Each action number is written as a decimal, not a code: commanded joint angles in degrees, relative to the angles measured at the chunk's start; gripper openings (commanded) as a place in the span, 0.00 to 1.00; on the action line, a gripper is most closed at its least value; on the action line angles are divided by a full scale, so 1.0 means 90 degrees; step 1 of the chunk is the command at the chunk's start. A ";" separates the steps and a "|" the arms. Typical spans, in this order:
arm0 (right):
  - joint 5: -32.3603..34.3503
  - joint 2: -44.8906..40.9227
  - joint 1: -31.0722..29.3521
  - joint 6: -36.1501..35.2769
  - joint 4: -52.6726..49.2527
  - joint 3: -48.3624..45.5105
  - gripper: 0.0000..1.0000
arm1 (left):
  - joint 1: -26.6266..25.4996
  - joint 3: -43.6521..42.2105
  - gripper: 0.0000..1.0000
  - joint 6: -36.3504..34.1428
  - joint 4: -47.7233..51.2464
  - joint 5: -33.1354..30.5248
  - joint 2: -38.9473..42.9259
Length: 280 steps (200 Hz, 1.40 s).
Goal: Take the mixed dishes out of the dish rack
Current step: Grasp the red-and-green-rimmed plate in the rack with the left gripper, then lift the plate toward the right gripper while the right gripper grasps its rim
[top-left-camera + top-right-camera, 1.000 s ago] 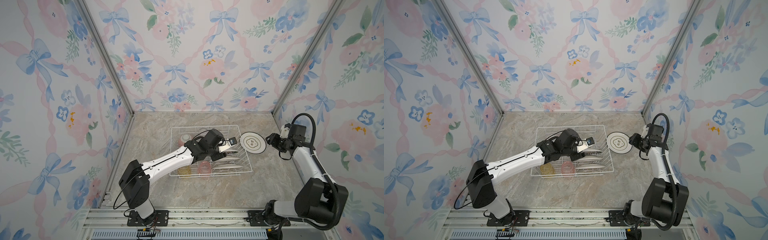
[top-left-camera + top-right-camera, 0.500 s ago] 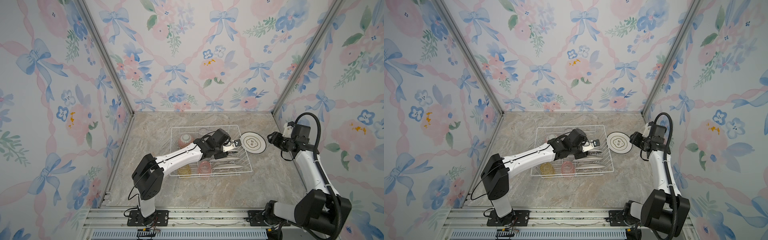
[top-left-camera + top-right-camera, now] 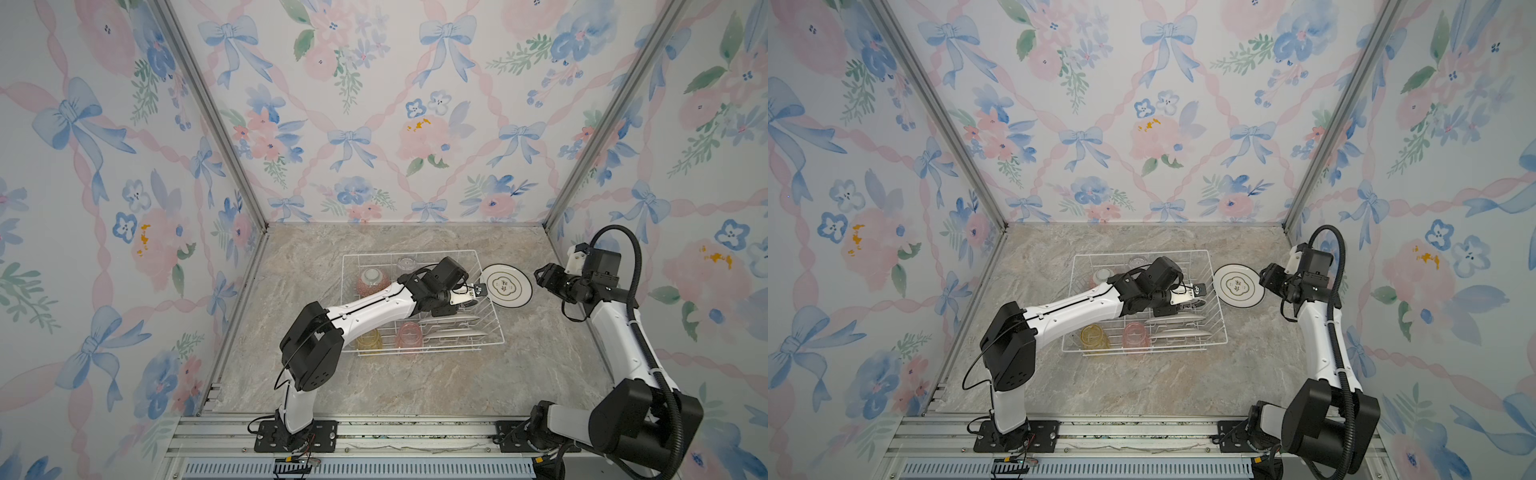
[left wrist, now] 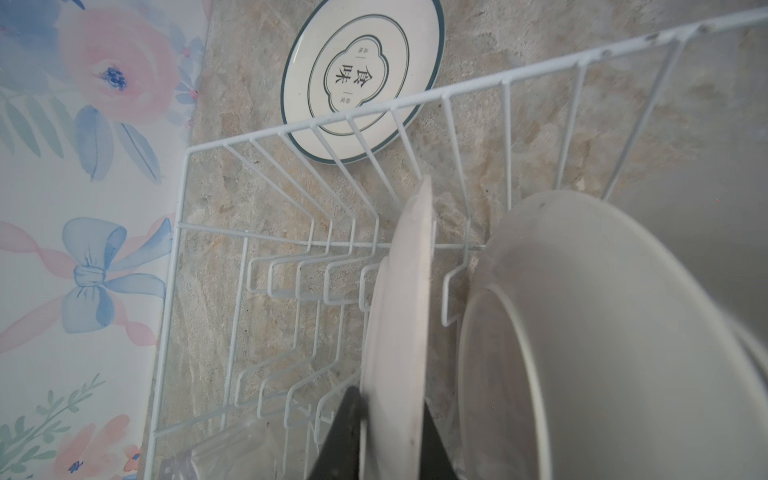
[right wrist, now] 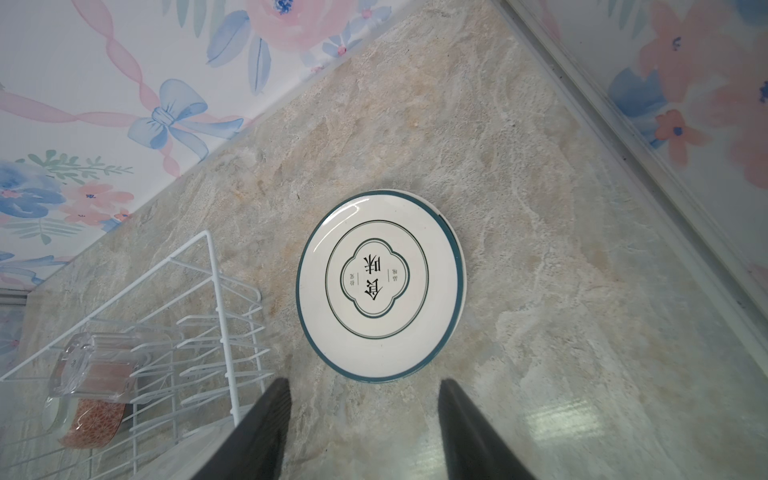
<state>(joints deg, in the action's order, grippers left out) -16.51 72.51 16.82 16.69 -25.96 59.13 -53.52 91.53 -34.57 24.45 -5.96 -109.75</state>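
The white wire dish rack (image 3: pixel 419 252) stands mid-table. My left gripper (image 3: pixel 468 297) reaches into its right end. In the left wrist view that gripper (image 4: pixel 392 415) is shut on the rim of an upright white plate (image 4: pixel 401 316), one black finger on each face. A second white plate (image 4: pixel 582 332) stands just behind it. Two more plates (image 3: pixel 451 320) lie edge-on in the slots. A dark-rimmed plate (image 3: pixel 507 286) lies flat on the table right of the rack. My right gripper (image 5: pixel 363 399) hovers open beside it, holding nothing.
Inside the rack are an upturned pink-red bowl (image 3: pixel 372 281), a clear tumbler (image 3: pixel 407 263), a yellow tumbler (image 3: pixel 369 340) and a pink tumbler (image 3: pixel 409 334). Flowered walls enclose the marble table (image 3: pixel 415 386) on three sides; the right wall is close behind my right arm.
My left gripper has reached further right into the rack and closed its fingers on the upright plate. The right arm has barely moved.
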 commanded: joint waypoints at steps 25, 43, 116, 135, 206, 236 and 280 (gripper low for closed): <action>-0.0142 0.0078 0.0054 0.0003 0.0109 -0.0055 0.60 | 0.0061 0.0244 0.00 -0.0139 0.0180 -0.0058 -0.0239; -0.0148 0.0088 0.0055 0.0006 0.0118 -0.0066 0.60 | 0.0092 0.0270 0.00 -0.0122 0.0168 -0.0072 -0.0243; -0.0199 0.0015 0.0022 0.0029 0.0218 -0.0139 0.60 | 0.0296 0.0624 0.00 0.0121 0.0139 -0.0228 -0.0217; -0.0212 -0.0047 0.0012 0.0008 0.0228 -0.0149 0.60 | 0.0397 0.0786 0.00 0.0243 0.0129 -0.0240 -0.0139; -0.0647 -0.0402 -0.0126 -0.0015 0.0619 -0.0319 0.59 | 0.0841 0.1166 0.00 0.0957 -0.0007 -0.0051 0.0443; -0.0828 -0.0571 -0.0274 -0.0057 0.0827 -0.0375 0.59 | 0.1197 0.1368 0.00 0.1362 -0.0002 0.0222 0.0638; -0.1408 -0.0886 -0.0525 -0.0125 0.1339 -0.0546 0.58 | 0.1822 0.1442 0.00 0.2289 -0.0185 0.1443 0.0863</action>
<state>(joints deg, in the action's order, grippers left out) -24.16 66.57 13.32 16.25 -18.26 55.77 -39.44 103.33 -20.86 25.82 -0.25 -104.62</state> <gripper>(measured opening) 0.587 0.048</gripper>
